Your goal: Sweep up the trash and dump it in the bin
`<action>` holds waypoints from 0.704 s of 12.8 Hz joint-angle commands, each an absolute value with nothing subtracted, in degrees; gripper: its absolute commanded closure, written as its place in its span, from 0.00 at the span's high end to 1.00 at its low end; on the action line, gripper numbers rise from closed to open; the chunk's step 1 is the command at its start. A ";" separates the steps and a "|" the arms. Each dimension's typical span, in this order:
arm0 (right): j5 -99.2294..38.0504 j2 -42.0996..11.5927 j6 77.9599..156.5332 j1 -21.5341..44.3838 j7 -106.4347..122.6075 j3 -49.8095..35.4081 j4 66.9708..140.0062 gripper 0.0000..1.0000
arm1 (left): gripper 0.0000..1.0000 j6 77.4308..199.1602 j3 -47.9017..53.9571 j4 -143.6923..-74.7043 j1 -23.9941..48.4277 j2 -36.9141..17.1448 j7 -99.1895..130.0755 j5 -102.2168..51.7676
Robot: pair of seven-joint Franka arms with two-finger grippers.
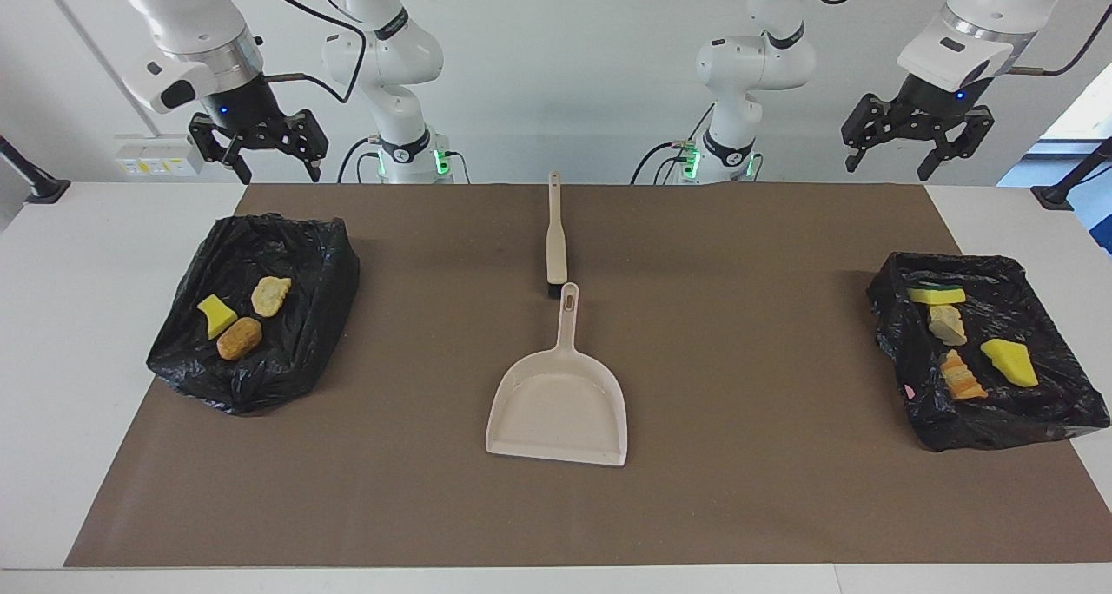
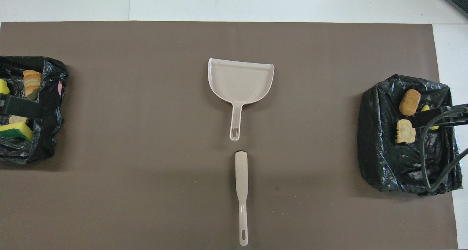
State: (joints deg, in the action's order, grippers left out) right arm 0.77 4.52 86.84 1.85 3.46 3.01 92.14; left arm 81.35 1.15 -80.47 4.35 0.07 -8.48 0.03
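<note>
Facing view: my left gripper (image 1: 919, 147) and right gripper (image 1: 259, 149) gape empty; brush (image 1: 556, 245) lies at dustpan's (image 1: 560, 399) twelve o'clock; careless grabs scatter binned trash (image 1: 239, 338).

Both arms raised: right gripper (image 1: 259, 151) upper left of frame, left gripper (image 1: 916, 136) upper right, jaws spread, empty.
</note>
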 commanded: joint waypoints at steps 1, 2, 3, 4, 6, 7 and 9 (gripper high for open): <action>0.87 5.10 87.98 1.41 3.78 2.90 92.81 1.00 | 1.00 80.42 2.20 -78.22 3.43 -1.32 -8.79 -0.44; 1.23 5.01 88.59 1.41 3.95 2.90 92.81 1.00 | 1.00 80.85 2.20 -79.09 3.25 -0.88 -8.62 -0.61; 1.32 5.01 88.59 1.32 3.96 2.99 92.81 1.00 | 1.00 80.95 2.20 -79.97 3.25 -0.44 -8.53 -0.53; 1.32 5.01 88.59 1.23 3.87 2.99 92.81 1.00 | 1.00 81.47 2.28 -80.59 3.25 -0.35 -8.44 -0.61; 1.23 4.66 88.51 1.23 3.87 2.99 92.38 1.00 | 1.00 81.65 2.81 -80.60 2.90 -0.87 -8.26 -0.35; 0.53 4.40 86.68 0.80 4.13 2.99 91.07 1.00 | 1.00 81.56 3.16 -80.60 2.64 -0.79 -8.26 -0.44; 1.23 3.34 85.52 0.44 4.57 3.34 90.18 1.00 | 1.00 81.56 3.34 -80.86 2.55 -0.53 -7.12 -0.53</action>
State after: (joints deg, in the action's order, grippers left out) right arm 0.92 4.48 86.81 1.49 3.46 3.27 91.86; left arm 81.37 2.21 -80.24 3.95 -0.95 -8.02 0.03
